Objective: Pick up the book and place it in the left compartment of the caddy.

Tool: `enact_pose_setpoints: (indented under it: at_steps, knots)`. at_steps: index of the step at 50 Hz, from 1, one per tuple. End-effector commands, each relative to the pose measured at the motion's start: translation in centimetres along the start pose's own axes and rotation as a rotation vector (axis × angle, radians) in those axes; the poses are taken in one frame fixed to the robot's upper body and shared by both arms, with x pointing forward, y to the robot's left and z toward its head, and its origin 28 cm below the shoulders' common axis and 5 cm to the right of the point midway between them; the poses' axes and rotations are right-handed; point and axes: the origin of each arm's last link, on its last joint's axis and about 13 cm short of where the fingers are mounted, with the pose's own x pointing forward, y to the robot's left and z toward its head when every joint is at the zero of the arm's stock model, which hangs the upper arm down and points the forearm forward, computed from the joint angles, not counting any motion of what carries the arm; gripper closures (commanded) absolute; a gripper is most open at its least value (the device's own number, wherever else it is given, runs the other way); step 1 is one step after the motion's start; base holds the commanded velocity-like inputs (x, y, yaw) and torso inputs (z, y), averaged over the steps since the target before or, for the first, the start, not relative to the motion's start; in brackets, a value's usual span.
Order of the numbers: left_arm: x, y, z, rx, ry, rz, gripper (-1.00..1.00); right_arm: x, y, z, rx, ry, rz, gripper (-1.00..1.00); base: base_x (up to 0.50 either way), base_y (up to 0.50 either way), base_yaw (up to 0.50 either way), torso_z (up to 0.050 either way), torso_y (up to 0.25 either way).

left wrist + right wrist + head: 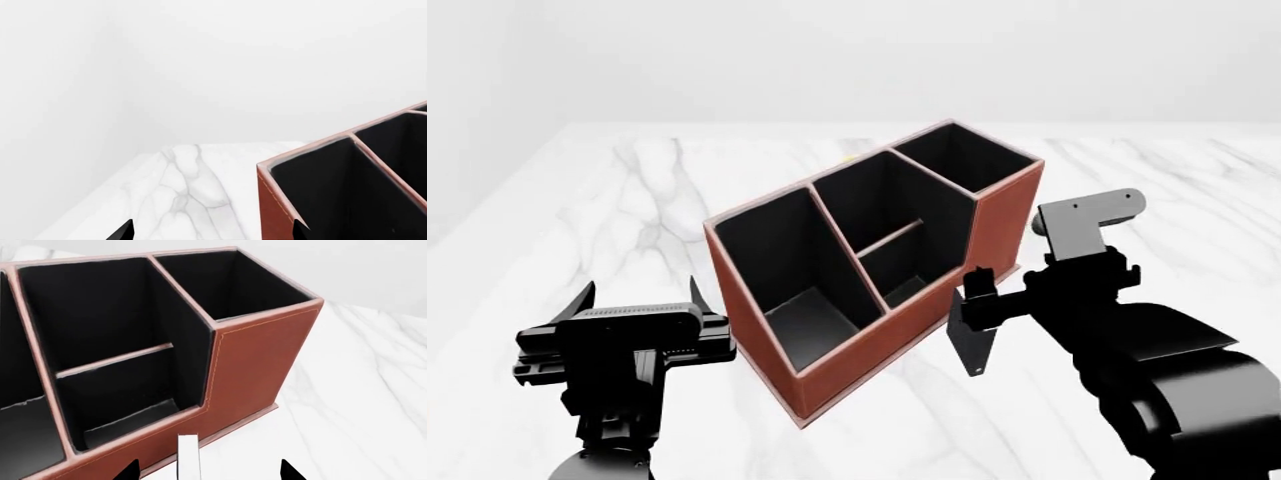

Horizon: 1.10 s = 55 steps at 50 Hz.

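The reddish-brown caddy (954, 260) stands in the middle of the marble table (627, 200). Its long left compartment (794, 285) at the low end holds nothing. The thin black book (972, 345) stands on edge just outside the caddy's long side wall. It sits between the fingers of my right gripper (972, 300). In the right wrist view its white page edge (188, 460) lies between the spread fingertips of that gripper (208, 471), touching neither. My left gripper (638, 297) is open and empty beside the caddy's low end. In the left wrist view that gripper (213, 232) is by the caddy's corner (273, 205).
The split middle bays (113, 375) and the tall square end bay (233, 285) show in the right wrist view. The table's edge (100, 185) runs close beside my left gripper. A plain white wall stands behind the table.
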Motion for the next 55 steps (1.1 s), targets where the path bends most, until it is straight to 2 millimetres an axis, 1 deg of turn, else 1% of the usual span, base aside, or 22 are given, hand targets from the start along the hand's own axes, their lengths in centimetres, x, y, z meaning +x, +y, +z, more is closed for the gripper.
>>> enact_pose_setpoints:
  at_steps: [1,8,10,17,25,37,55]
  knots:
    - [0.0,0.0,-0.1,-0.001,0.002,-0.001,-1.0,0.9,-1.5,0.5,0.046,0.085,0.02,-1.0,0.0,0.0,0.0,0.0,0.0]
    - [0.0,0.0,-0.2,-0.004,0.006,-0.002,-1.0,1.3,-1.4,0.1,0.066,0.121,0.042,-1.0,0.0,0.0,0.0,0.0,0.0]
    - [0.0,-0.1,-0.2,-0.005,0.007,-0.003,-1.0,1.9,-1.3,-0.2,0.07,0.149,0.05,-1.0,0.0,0.0,0.0,0.0,0.0]
    - [0.0,-0.1,-0.3,-0.004,0.009,-0.003,-1.0,2.6,-0.9,-0.6,0.068,0.179,0.066,-1.0,0.0,0.0,0.0,0.0,0.0]
    - [0.0,-0.1,-0.4,-0.005,0.011,-0.001,-1.0,3.7,-0.5,-1.5,0.054,0.246,0.052,-1.0,0.0,0.0,0.0,0.0,0.0]
    - [0.0,-0.1,-0.4,-0.003,0.012,-0.003,-1.0,5.0,-0.2,-2.1,0.048,0.285,0.049,-1.0,0.0,0.0,0.0,0.0,0.0]
    - [0.0,-0.1,-0.3,-0.004,0.008,-0.006,-1.0,7.0,1.1,-3.0,0.017,0.349,0.057,-1.0,0.0,0.0,0.0,0.0,0.0]
